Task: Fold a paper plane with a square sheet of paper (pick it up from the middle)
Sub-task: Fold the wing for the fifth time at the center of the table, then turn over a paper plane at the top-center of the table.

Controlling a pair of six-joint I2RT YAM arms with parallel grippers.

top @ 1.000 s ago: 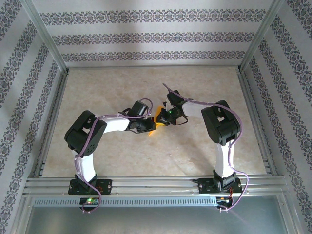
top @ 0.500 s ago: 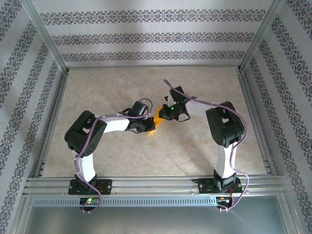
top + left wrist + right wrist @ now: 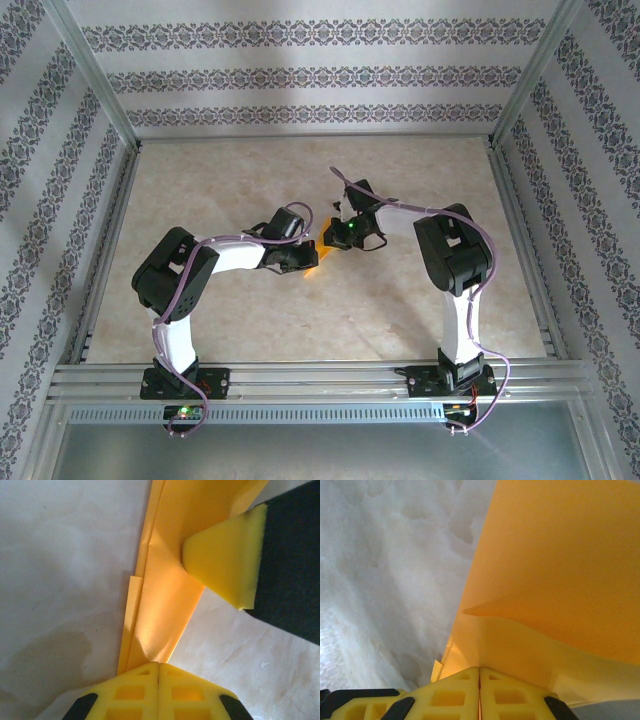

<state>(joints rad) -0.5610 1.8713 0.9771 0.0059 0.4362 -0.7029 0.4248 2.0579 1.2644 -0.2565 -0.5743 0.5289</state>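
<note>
The orange sheet of paper [image 3: 314, 264] is folded into a narrow creased strip and lies on the tabletop between both grippers at mid-table. My left gripper [image 3: 302, 259] is shut on one end of it. In the left wrist view the paper [image 3: 165, 610] runs up from the closed jaws [image 3: 158, 666], and a yellow pad [image 3: 225, 560] of the right gripper touches its far part. My right gripper [image 3: 336, 236] is shut on the other end. In the right wrist view the paper [image 3: 560, 580] spreads wide above the closed fingertips [image 3: 479, 671]. Most of the paper is hidden under the grippers from above.
The beige tabletop [image 3: 250, 180] lies open on all sides of the grippers. Metal frame rails [image 3: 300, 375] run along the near edge, and patterned walls [image 3: 310, 75] enclose the back and sides.
My right gripper swung a little away and then back toward the left gripper, twisting the paper's end. The left arm has stayed in place, still holding the paper.
</note>
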